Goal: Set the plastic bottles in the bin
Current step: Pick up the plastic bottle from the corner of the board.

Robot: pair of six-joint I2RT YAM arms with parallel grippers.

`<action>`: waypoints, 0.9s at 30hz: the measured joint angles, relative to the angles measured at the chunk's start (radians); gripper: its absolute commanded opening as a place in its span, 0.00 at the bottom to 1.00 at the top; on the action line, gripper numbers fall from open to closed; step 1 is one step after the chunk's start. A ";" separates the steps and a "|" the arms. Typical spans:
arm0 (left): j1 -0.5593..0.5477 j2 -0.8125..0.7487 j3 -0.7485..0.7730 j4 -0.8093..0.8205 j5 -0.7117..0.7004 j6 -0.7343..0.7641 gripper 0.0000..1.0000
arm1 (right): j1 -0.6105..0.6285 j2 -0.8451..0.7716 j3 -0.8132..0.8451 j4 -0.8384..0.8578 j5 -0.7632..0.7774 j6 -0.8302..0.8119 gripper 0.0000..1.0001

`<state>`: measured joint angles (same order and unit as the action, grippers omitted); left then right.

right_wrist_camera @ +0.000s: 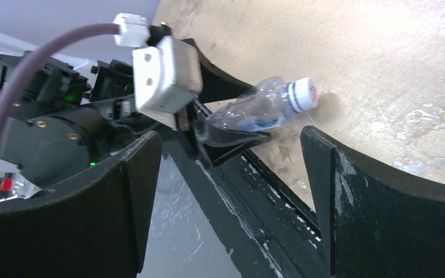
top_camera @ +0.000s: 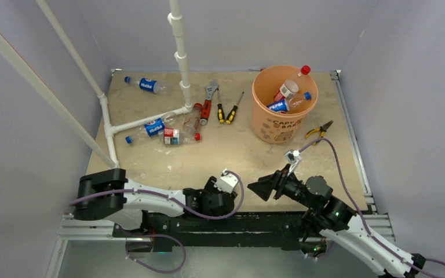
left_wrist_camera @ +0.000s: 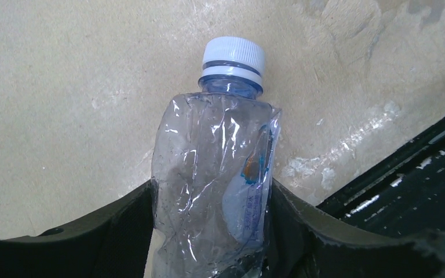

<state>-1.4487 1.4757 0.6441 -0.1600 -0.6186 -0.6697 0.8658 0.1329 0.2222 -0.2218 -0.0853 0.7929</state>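
Where the table's near edge crosses the bottom of the overhead frame, left gripper (left_wrist_camera: 211, 200) clamps a crushed clear white-capped bottle (left_wrist_camera: 214, 162); right gripper (top_camera: 261, 188) just beside it, jaws wide apart, holding nothing. Farther up, loose bottles (top_camera: 153, 127) lie left of centre by the white pipe frame (top_camera: 179, 58); orange bin (top_camera: 278, 126), upper right, holds further bottles (top_camera: 290, 92).

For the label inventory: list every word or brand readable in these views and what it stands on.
"PEPSI": far-left bottle, blue label.
"PEPSI": blue-capped bottle by the white pipe.
"PEPSI": blue-labelled bottle inside the bin.
"CAPY BARA", seemingly: side of the bin.
Unreadable, too blurred: small print on the white-capped crushed bottle; the red-labelled bottle.
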 measured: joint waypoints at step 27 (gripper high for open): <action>0.000 -0.570 -0.267 0.468 0.225 0.144 0.41 | 0.002 0.211 0.017 0.340 -0.128 0.056 0.91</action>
<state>-1.4487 0.9058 0.3775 0.3084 -0.3935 -0.5255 0.8677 0.3435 0.2394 0.1181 -0.2131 0.8486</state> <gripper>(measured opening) 0.589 0.918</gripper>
